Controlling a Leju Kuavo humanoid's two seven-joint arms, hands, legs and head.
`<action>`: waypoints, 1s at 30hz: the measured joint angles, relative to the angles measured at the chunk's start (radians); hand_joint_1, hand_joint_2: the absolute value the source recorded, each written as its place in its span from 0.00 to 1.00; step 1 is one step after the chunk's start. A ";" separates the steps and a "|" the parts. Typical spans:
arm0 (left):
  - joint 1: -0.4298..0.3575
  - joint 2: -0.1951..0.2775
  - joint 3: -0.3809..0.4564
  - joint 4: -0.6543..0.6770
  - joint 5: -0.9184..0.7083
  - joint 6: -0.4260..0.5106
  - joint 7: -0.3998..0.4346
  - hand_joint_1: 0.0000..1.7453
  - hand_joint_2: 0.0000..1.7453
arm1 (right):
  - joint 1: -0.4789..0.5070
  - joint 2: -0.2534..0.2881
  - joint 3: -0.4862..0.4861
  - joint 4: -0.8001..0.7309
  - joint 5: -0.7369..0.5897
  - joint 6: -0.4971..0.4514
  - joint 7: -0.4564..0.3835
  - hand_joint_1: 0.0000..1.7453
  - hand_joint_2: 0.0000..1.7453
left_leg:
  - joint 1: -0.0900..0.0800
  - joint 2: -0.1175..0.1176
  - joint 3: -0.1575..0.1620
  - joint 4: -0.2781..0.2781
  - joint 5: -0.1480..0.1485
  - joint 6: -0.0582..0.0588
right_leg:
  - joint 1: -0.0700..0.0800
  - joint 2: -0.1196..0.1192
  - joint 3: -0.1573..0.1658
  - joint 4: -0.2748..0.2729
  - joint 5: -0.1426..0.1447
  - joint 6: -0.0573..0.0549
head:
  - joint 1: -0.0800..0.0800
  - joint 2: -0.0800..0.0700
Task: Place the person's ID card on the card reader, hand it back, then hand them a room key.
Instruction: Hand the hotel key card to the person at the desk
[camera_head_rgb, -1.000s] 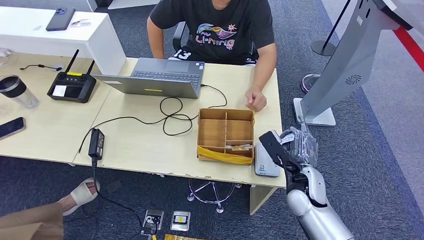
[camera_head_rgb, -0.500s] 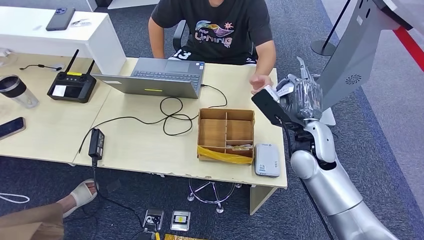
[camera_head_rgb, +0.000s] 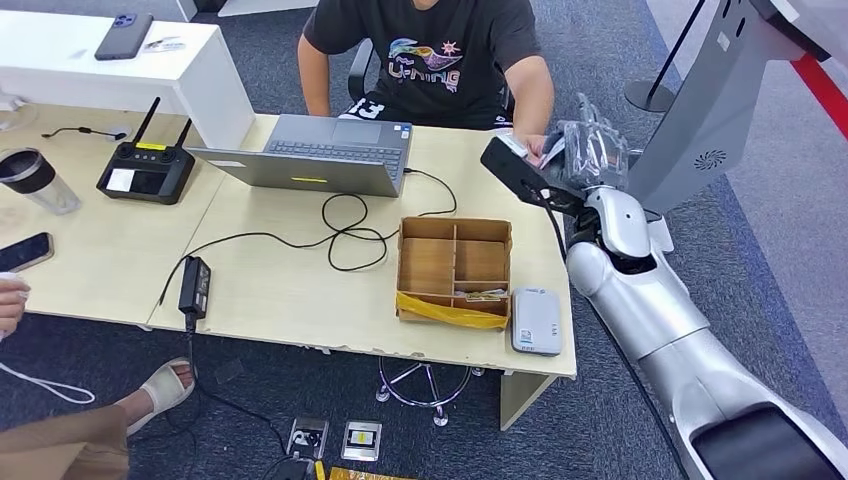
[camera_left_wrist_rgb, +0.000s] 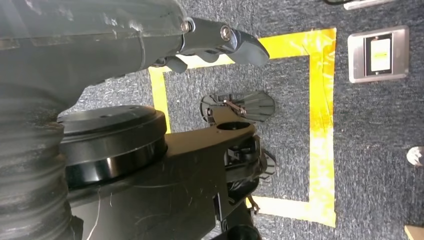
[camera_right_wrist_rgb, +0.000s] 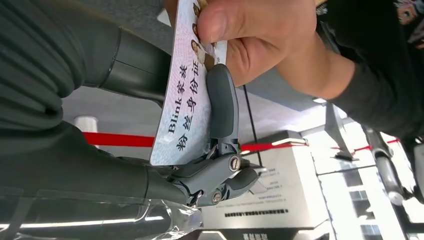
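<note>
The ID card (camera_right_wrist_rgb: 187, 95) is a pale, glossy rectangle that fades from pinkish white to light blue, with dark printed lettering running along it, the word "Blink" among Chinese characters, and small portrait pictures at the end nearest the person. In the right wrist view it is held up in the air, pinched between the thick grey thumb and a dark finger of the right hand (camera_right_wrist_rgb: 150, 130), while the person's hand (camera_right_wrist_rgb: 250, 35) grips the card's other end with a thumb pressed on its face, so both hold it at once. In the head view the right hand (camera_head_rgb: 585, 150) is raised past the far right corner of the table (camera_head_rgb: 290, 290), beside the seated person's hand (camera_head_rgb: 530, 147); the card itself is too small there to make out. On the table near its front right corner lies the card reader (camera_head_rgb: 536, 320), a flat grey-white box with nothing on it, just beside a wooden divided tray (camera_head_rgb: 452, 270) with yellow tape along its near edge. A laptop (camera_head_rgb: 315, 155) sits open before the person, black cables looping from it. The left hand (camera_left_wrist_rgb: 220, 42) hangs over grey carpet marked with yellow tape (camera_left_wrist_rgb: 320, 125), its fingers holding nothing and curled slightly.
</note>
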 joint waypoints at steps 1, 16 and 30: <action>0.002 0.001 0.000 0.000 0.002 0.000 0.000 0.00 1.00 | -0.002 0.003 0.005 0.022 0.000 0.003 0.006 1.00 1.00 | 0.000 0.000 0.000 0.000 0.000 0.000 | 0.000 0.000 0.000 0.000 0.000 0.000 | 0.000 0.000; 0.023 0.012 0.000 0.000 0.007 -0.005 0.000 0.00 1.00 | -0.001 0.008 0.050 0.201 -0.005 -0.071 0.025 0.00 1.00 | 0.000 0.000 0.001 0.001 0.000 0.000 | 0.000 -0.001 -0.001 0.000 0.000 0.000 | 0.000 0.000; 0.023 0.016 0.002 0.000 0.065 0.017 -0.053 0.00 1.00 | 0.080 -0.089 0.053 -0.039 -0.050 -0.147 0.031 0.00 1.00 | 0.000 0.001 0.001 0.001 0.000 0.000 | 0.000 0.002 -0.001 0.000 0.000 0.000 | 0.000 0.000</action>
